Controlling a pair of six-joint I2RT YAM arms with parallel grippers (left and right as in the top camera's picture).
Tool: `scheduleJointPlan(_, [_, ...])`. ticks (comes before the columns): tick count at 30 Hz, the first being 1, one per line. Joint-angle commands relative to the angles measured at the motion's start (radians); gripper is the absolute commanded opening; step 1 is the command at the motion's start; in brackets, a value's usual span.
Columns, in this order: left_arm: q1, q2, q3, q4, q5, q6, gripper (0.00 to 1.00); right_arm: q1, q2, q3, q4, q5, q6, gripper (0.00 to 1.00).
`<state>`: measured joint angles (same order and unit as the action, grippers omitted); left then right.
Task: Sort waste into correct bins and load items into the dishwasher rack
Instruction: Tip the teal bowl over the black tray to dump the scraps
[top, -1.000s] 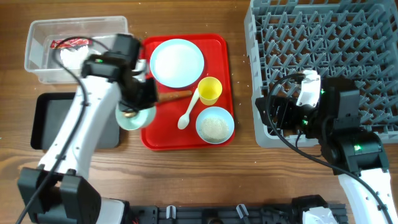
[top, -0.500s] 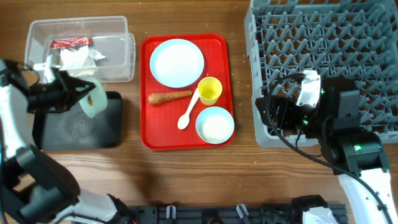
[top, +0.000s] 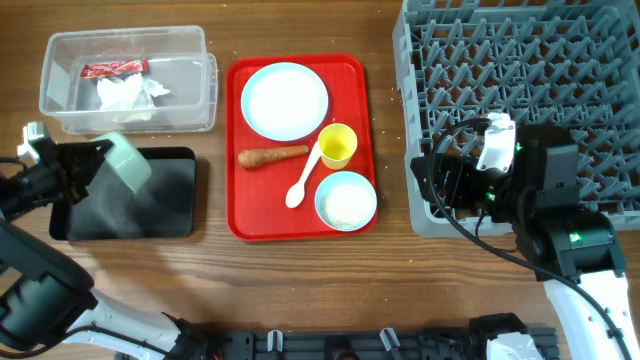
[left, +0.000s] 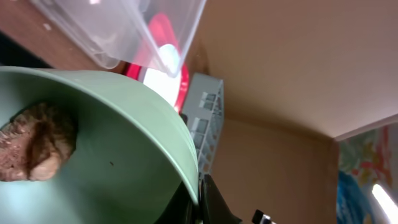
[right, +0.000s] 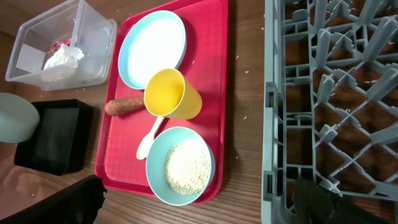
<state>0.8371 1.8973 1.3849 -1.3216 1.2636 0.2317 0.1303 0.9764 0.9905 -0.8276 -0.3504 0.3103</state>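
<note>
My left gripper (top: 95, 158) is shut on the rim of a pale green bowl (top: 130, 162) and holds it tilted on its side over the left part of the black tray (top: 170, 212). The left wrist view shows the jaws (left: 199, 200) pinching the rim and a brown food scrap (left: 34, 149) still inside the bowl (left: 124, 155). The clear tub (top: 190, 95) holds the red wrapper (top: 113, 69) and white tissue (top: 125, 95). My right gripper (top: 440, 185) is open and empty at the grey rack's (top: 520, 90) front left corner.
The red tray (top: 245, 215) carries the blue plate (top: 285, 100), carrot (top: 272, 156), yellow cup (top: 338, 144), white spoon (top: 302, 180) and a bowl of rice (top: 346, 200). The right wrist view shows the same bowl of rice (right: 180, 165) and the rack edge (right: 273, 124).
My left arm has carried the green bowl from the red tray's left edge leftward across the black tray and tipped it on its side. The right arm has not moved.
</note>
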Motion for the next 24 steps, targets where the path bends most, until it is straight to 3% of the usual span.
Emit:
scheduleJointPlan(1, [0.003, 0.007, 0.008, 0.000, 0.099, -0.008, 0.04, 0.002, 0.002, 0.019, -0.003, 0.013, 0.003, 1.00])
scheduleJointPlan(9, [0.049, 0.007, 0.008, -0.071, 0.175, -0.007, 0.04, 0.002, 0.002, 0.019, -0.028, 0.022, 0.002, 1.00])
scheduleJointPlan(15, [0.110, 0.015, 0.008, 0.021, 0.010, -0.007, 0.04, 0.002, 0.002, 0.019, -0.053, 0.044, 0.000, 1.00])
scheduleJointPlan(21, [0.109, 0.016, 0.008, -0.082, 0.214, 0.019, 0.04, 0.002, 0.002, 0.019, -0.055, 0.043, 0.000, 1.00])
scheduleJointPlan(23, [0.110, 0.017, 0.008, 0.026, 0.175, 0.016, 0.04, 0.002, 0.002, 0.019, -0.055, 0.043, 0.000, 1.00])
scheduleJointPlan(24, [0.110, 0.019, 0.008, 0.087, 0.108, -0.045, 0.04, 0.002, 0.002, 0.019, -0.055, 0.043, 0.000, 1.00])
